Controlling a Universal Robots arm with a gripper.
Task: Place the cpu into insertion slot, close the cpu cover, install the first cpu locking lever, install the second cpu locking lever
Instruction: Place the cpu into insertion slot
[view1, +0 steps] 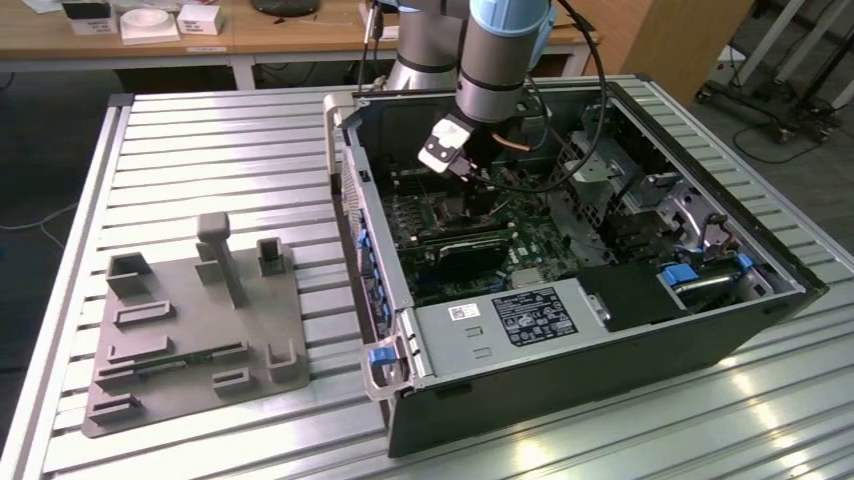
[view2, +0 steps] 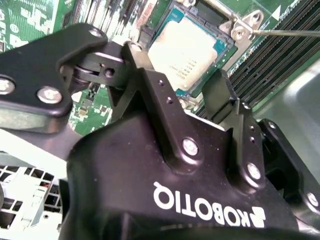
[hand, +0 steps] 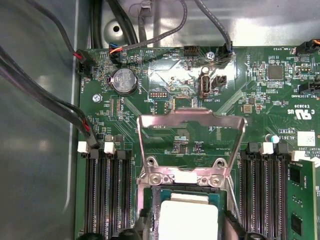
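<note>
While the arm (view1: 501, 60) reaches down into the open computer case (view1: 574, 390) on the slatted metal bench (view1: 200, 150), the gripper (view2: 176, 67) hangs just above the green circuit board. Its two black fingers (view2: 150, 85) stand apart in the second wrist view, one on each side of the cpu (view2: 192, 50). In the first wrist view a gap shows between each fingertip and the chip's edge, so the gripper seems to hold nothing, though the angle does not settle it.

The cpu lies flat with its silvery face up, apparently seated in the insertion slot (view2: 212, 15). The slot's dark rim frames the chip. In the first wrist view the cpu cover (hand: 190, 116) is swung up and open, away from the slot. The board shows through its cut-out centre, and its hinged edge sits just beside the cpu. A thin metal rod (view2: 290, 33) runs away from the slot's corner over the memory slots (hand: 107, 195), which flank the slot on both sides. A round coin battery (hand: 124, 80) sits on the board beyond the cover.

Toward the exterior view's left, a grey fixture plate (view1: 187, 340) rests on the bench, well apart from the case.
</note>
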